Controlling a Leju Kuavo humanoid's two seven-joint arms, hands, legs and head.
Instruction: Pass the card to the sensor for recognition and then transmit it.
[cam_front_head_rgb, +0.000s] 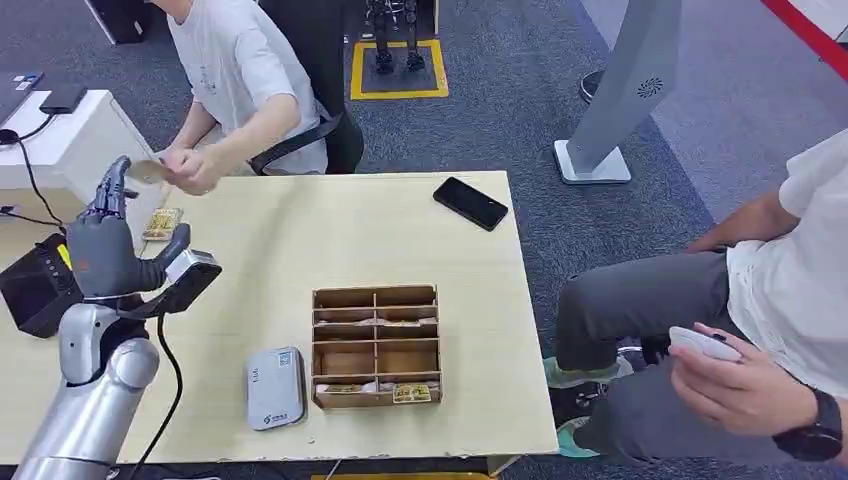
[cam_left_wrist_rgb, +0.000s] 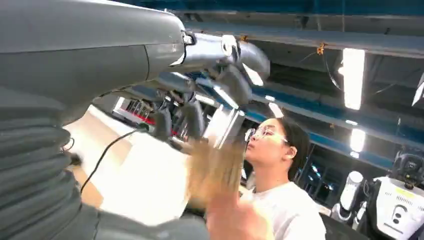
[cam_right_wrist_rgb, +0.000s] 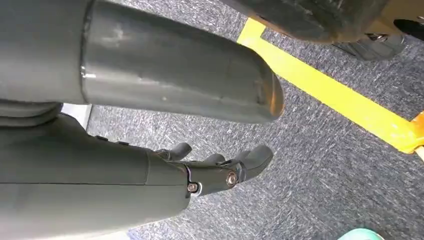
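Head view: left hand raised over the tabletop's left end, fingers up and spread. The card is at its fingertips, with a seated person's hand on the card too; can't tell whether the robot's fingers are pinching it. Grey sensor lies flat beside the wooden compartment box. Black phone near the far edge.

Left wrist view: fingers spread, blurred card and person's hand just past them.

Right wrist view: right hand hangs over grey carpet, fingers nearly straight, holding nothing.
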